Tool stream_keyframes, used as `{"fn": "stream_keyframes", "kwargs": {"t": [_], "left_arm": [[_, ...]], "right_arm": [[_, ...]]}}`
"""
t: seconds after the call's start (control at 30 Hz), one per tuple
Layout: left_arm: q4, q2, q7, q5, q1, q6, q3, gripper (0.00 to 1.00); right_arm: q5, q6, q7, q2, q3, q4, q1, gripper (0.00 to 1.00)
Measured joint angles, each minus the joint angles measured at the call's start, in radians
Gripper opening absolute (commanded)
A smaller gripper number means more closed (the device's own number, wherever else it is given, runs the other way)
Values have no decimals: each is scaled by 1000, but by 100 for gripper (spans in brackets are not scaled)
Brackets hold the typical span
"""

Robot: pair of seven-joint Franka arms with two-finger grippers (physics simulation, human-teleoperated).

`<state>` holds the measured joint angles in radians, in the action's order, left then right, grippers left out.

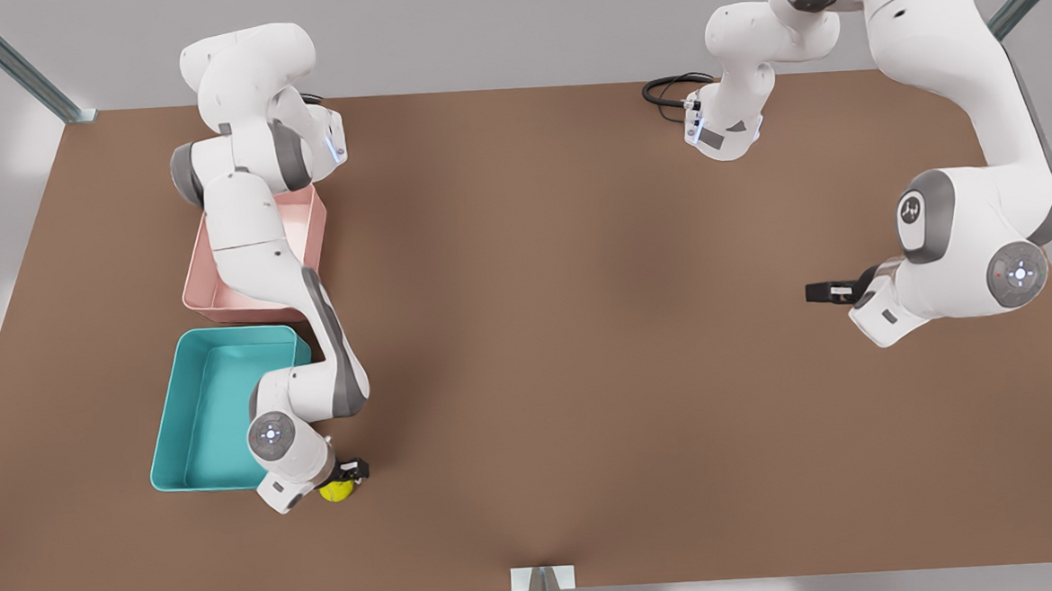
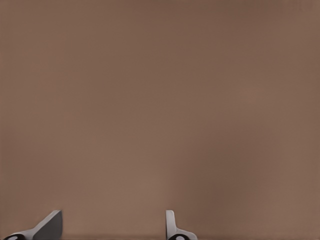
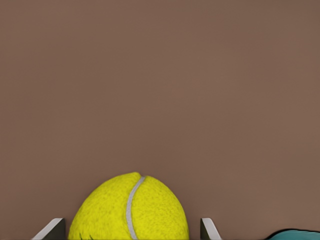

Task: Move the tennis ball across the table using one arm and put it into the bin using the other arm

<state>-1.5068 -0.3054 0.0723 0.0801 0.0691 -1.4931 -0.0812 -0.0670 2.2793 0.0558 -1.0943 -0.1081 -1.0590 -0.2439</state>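
Ball (image 3: 131, 210) sits between right pincer (image 1: 345, 481) fingers — left pincer (image 1: 816, 292) wide, waiting.

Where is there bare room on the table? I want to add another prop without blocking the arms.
The widest free patch is the brown tabletop between the two arms. It is crowded at the front view's left: the pink plastic tub, the teal rectangular bin, and the right end effector around the yellow-green tennis ball. The left end effector waits opposite.
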Motion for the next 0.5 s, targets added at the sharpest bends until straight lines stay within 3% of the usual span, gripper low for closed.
{"fn": "stream_keyframes", "kwargs": {"t": [0.5], "left_arm": [[0, -23, -24, 2, -13, 1, -1, 100]], "right_arm": [[0, 61, 2, -34, 1, 0, -1, 100]]}}
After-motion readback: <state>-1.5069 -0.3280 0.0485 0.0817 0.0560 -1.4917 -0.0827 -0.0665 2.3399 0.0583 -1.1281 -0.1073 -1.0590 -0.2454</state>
